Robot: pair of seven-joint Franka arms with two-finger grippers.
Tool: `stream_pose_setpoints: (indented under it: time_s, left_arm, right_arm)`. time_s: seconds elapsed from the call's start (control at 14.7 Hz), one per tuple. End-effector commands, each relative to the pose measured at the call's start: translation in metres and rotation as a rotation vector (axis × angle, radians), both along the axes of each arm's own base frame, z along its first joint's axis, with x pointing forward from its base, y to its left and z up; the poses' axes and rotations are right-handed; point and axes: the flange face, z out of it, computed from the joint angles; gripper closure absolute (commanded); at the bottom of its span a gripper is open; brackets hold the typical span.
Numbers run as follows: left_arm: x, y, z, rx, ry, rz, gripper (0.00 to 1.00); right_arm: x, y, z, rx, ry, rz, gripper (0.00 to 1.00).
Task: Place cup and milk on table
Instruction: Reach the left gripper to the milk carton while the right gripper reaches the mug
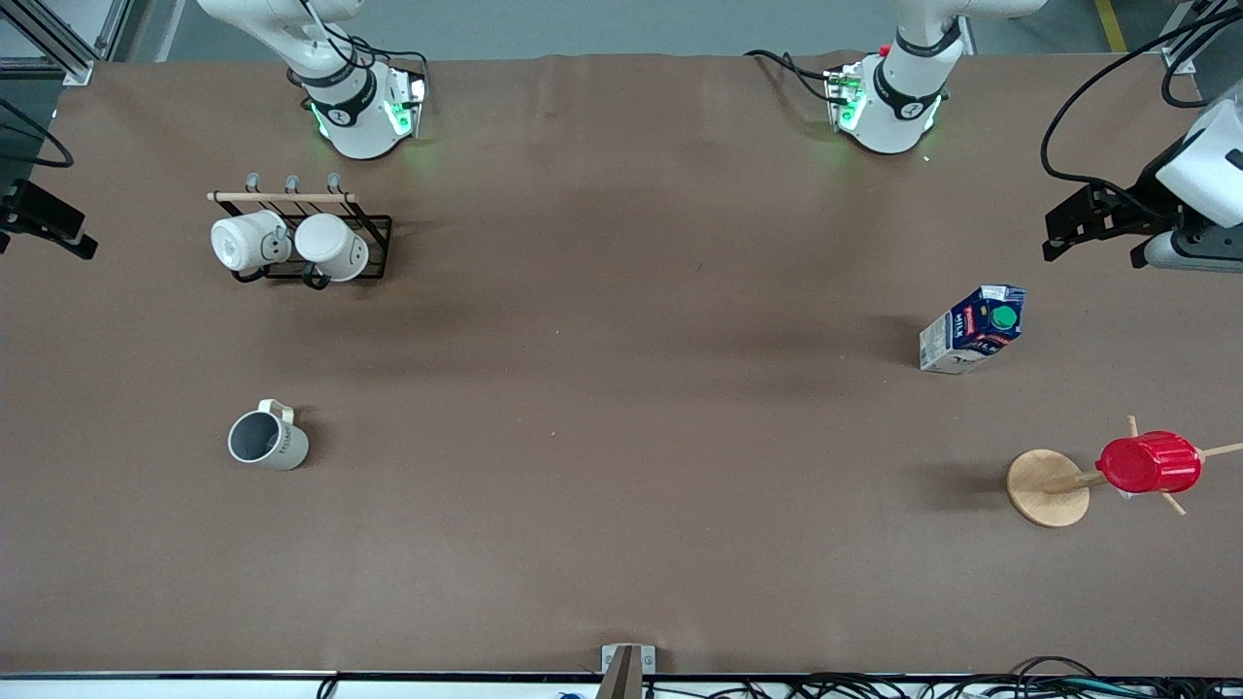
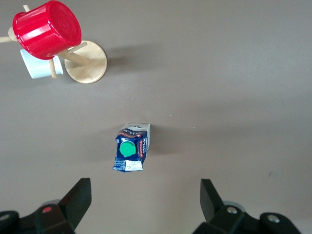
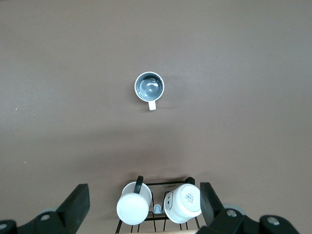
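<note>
The cream-white cup (image 1: 268,439) stands upright on the brown table (image 1: 621,388) toward the right arm's end, and shows from above in the right wrist view (image 3: 149,87). The blue-and-white milk carton (image 1: 971,330) with its green cap stands upright toward the left arm's end, and shows in the left wrist view (image 2: 130,148). My left gripper (image 1: 1097,228) hangs open and empty high over the table beside the milk (image 2: 146,202). My right gripper (image 3: 145,204) is open and empty high over the mug rack. It is only partly in the front view (image 1: 49,225).
A black wire rack (image 1: 374,243) with two white mugs (image 1: 291,245) stands near the right arm's base. A wooden mug tree (image 1: 1047,487) carrying a red ribbed cup (image 1: 1148,463) stands nearer the front camera than the milk.
</note>
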Motion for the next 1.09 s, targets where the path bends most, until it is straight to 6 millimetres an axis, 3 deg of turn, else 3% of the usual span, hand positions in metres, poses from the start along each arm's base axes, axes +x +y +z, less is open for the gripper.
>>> stream_pose_setpoints:
  time_s: [0.0, 0.48, 0.68, 1.02]
  left_arm:
    - [-0.001, 0.000, 0.003, 0.020, -0.004, 0.002, 0.01]
    - [0.003, 0.005, -0.001, 0.021, -0.001, 0.011, 0.01]
    - [0.013, 0.019, -0.016, 0.021, 0.001, 0.037, 0.02]
    - [0.037, 0.034, -0.064, 0.030, 0.022, 0.051, 0.02]
  right_arm:
    - [0.000, 0.000, 0.002, -0.007, 0.005, -0.010, 0.00]
    - [0.000, 0.000, 0.002, -0.007, 0.005, -0.012, 0.00]
    - [0.000, 0.000, 0.002, -0.007, 0.005, -0.012, 0.00]
    - [0.003, -0.001, 0.000, -0.008, 0.002, -0.001, 0.00]
